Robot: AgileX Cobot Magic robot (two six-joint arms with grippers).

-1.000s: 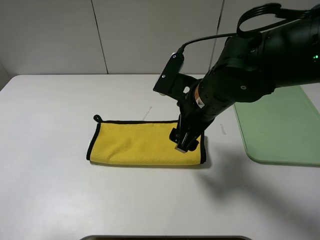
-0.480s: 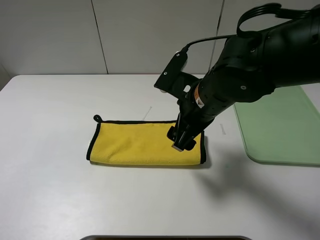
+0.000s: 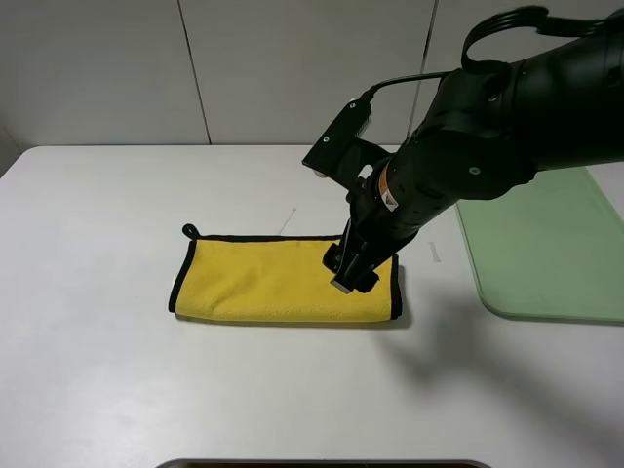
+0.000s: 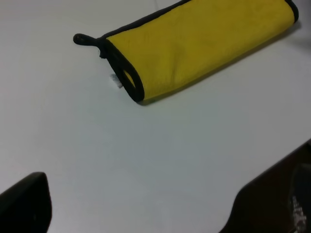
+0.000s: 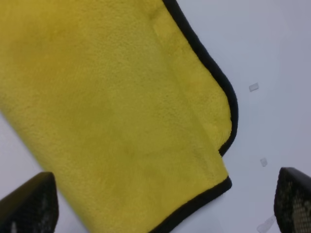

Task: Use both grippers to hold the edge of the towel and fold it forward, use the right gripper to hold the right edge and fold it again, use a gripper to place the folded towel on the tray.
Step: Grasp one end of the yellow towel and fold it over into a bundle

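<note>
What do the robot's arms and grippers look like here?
The right arm is bulky, rounded and black, with a looping black cable, a small orange-and-white label near the wrist and a green light. The right gripper is black with a pale tip. The left gripper's fingers look black too.

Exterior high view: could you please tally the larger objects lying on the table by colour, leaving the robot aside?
Yellow: 1, the folded yellow microfibre towel with black trim
Green: 1, the pale green rectangular plastic tray
Total: 2
</note>
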